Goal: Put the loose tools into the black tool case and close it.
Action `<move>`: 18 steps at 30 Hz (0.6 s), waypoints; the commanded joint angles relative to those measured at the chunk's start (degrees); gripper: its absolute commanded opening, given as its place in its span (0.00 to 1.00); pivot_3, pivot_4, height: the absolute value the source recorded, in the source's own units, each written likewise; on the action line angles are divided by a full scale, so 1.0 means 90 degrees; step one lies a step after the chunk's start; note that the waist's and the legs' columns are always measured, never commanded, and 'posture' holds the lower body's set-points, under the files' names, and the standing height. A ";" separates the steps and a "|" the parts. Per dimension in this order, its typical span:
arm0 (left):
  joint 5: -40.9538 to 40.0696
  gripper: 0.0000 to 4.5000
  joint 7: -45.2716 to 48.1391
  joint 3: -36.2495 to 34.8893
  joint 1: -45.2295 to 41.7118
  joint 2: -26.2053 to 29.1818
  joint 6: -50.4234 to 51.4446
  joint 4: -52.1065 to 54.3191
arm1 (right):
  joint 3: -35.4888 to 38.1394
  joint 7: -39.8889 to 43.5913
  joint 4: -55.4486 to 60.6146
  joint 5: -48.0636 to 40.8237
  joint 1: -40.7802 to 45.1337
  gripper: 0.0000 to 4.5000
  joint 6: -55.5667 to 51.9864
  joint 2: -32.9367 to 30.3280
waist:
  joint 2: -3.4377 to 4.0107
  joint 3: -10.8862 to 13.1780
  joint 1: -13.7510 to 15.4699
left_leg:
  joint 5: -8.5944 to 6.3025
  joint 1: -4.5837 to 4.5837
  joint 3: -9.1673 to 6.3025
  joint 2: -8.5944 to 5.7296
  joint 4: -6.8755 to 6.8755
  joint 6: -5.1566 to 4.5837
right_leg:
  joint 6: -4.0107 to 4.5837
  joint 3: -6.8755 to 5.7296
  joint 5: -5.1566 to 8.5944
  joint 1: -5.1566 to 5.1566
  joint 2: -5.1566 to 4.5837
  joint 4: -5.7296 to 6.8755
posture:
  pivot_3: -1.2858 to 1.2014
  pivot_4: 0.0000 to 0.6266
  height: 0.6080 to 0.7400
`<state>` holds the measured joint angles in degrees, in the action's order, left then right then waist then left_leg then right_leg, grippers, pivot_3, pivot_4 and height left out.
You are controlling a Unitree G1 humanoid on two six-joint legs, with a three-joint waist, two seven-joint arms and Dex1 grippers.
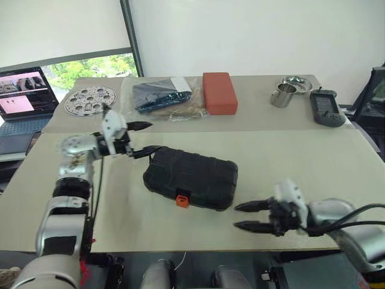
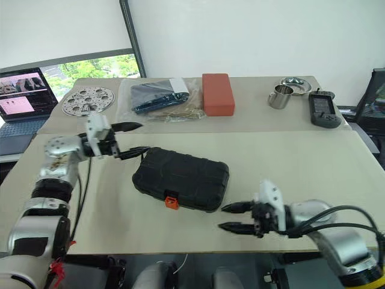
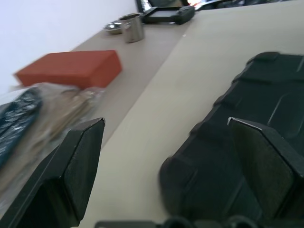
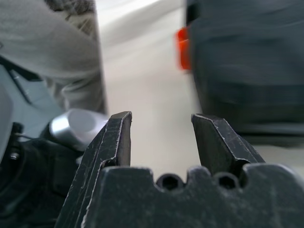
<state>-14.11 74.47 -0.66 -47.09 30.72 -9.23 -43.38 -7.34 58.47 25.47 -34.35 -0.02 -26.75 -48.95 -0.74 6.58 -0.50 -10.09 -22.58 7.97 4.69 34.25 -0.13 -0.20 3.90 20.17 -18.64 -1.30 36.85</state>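
The black tool case (image 1: 191, 178) lies shut on the table, its orange latch (image 1: 183, 198) facing the near edge. No loose tools lie beside the case, so the job looks at its last step. The left gripper (image 1: 142, 139) gapes wide at the case's far left corner, empty. The right gripper (image 1: 246, 216), half open and empty, hovers near the case's right end. Next, press the latch home if it isn't caught

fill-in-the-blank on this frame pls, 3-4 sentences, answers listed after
1. The black tool case lies on the table with its lid ____.
2. The small latch on the case's front edge is ____ in colour.
3. The left gripper sits at the case's corner with its fingers ____.
4. The red block lies beside a clear ____ of dark items.

Missing words: closed; orange; open; bag
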 commanded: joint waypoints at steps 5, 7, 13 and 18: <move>0.1012 0.99 -0.0191 0.0781 -0.0658 -0.0370 -0.0400 -0.0702 | -0.0502 -0.1342 -0.0826 0.0101 0.1246 0.53 -0.1303 0.1682 | -0.0005 0.0002 -0.0071 | 0.0003 0.0016 -0.0001 -0.0004 -0.0008 0.0005 | 0.0002 0.0008 -0.0001 0.0001 0.0013 0.0007 | 0.52 0.24 1.00; 0.1288 0.99 -0.0292 0.0945 -0.0742 -0.0365 -0.0596 -0.1058 | -0.0364 -0.1873 -0.1353 0.0502 0.1479 0.53 -0.1037 0.2158 | -0.0007 0.0003 -0.0113 | 0.0014 0.0020 -0.0001 0.0004 -0.0009 0.0023 | 0.0003 0.0017 -0.0001 -0.0005 0.0027 0.0013 | 0.52 0.24 1.00; 0.1832 0.99 0.0064 0.1368 -0.0626 -0.0110 -0.1063 -0.1710 | 0.0322 -0.3237 -0.2788 0.1369 0.2177 0.53 0.0309 0.3166 | -0.0005 0.0002 -0.0071 | 0.0015 0.0021 0.0004 0.0003 -0.0012 0.0023 | 0.0002 0.0014 -0.0001 -0.0014 0.0024 0.0022 | 0.52 0.24 1.00; 0.1718 0.99 0.0349 0.1340 -0.0507 -0.0168 -0.1069 -0.1773 | 0.0418 -0.3520 -0.3800 0.1919 0.2795 0.53 0.1118 0.3445 | 0.0018 -0.0014 -0.0091 | 0.0015 0.0035 0.0017 0.0003 -0.0018 0.0024 | 0.0002 0.0013 -0.0001 -0.0014 0.0013 0.0029 | 0.52 0.24 1.00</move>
<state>-1.09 74.95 8.86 -54.56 29.98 -19.73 -57.06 -5.35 27.87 -8.75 -17.99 23.36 -20.53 -19.04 -0.58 6.45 -1.32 -9.96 -22.25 8.14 4.73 34.09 0.08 -0.18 4.00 20.17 -18.75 -1.18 37.11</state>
